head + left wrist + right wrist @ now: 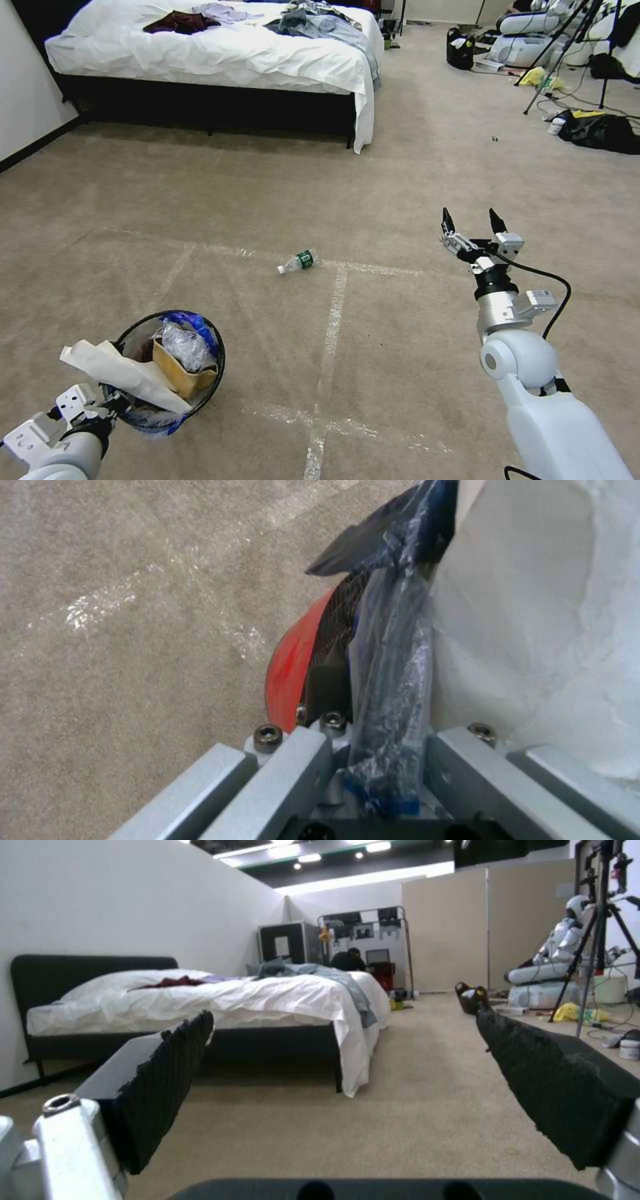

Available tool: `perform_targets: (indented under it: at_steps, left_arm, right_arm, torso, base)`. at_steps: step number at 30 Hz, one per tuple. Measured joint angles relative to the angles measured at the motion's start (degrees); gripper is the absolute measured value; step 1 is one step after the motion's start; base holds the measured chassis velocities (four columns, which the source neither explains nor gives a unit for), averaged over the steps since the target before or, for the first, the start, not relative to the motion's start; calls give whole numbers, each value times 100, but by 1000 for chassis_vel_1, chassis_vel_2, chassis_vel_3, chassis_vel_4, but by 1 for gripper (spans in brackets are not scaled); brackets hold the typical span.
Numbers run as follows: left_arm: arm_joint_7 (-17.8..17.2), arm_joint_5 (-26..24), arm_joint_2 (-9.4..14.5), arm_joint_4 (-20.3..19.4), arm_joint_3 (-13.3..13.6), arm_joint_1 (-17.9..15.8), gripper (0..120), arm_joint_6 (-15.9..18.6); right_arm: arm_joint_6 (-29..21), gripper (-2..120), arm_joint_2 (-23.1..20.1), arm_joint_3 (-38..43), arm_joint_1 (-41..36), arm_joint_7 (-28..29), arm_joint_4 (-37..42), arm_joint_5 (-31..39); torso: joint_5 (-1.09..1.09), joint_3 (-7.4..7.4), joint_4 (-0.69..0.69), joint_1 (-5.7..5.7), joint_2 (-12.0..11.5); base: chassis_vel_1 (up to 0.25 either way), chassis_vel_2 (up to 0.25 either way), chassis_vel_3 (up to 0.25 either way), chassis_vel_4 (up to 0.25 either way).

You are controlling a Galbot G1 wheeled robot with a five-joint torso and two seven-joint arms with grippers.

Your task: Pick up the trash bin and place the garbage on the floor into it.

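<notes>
Left tool (110, 405) clamped on round trash bin (200, 393) rim, right tool (475, 230) apart, ribbed clear bottle (297, 261) on short-pile floor (400, 347)

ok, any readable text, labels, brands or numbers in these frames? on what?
None legible.
Bottle on the floor: green label, print too small to read.
Cardboard piece in the trash bin held by the left gripper: no print visible.
Posters on the far rack: too blurred.
</notes>
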Motion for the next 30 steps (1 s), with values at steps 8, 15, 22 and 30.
perform_targets:
  at_steps: [8, 15, 22, 30]
  left_arm:
    - [-1, -7, 15, 29, -113, -22, 0, 0]
    - [-1, -47, 27, 37, -180, -19, 0, 4]
    - [0, -48, 17, 37, -170, -16, 0, 6]
    - [2, -48, 17, 37, -159, -28, 0, 8]
  right_arm:
    - [-12, 100, -1, -30, 19, -136, -51, -64]
    - [-12, 100, 29, -137, 32, -157, -83, -133]
    - [-12, 100, 1, -137, 39, -156, -97, -137]
    - [-12, 100, -11, -139, 31, -154, -106, -147]
  torso:
    - [-1, 0, 0, 0, 0]
    - [-1, 0, 0, 0, 0]
    - [-1, -1, 0, 0, 0]
    - [0, 1, 0, 1, 0]
  base:
    - [0, 0, 0, 0]
    - [0, 0, 0, 0]
    - [-108, 110, 102, -93]
    - [-175, 201, 186, -189]
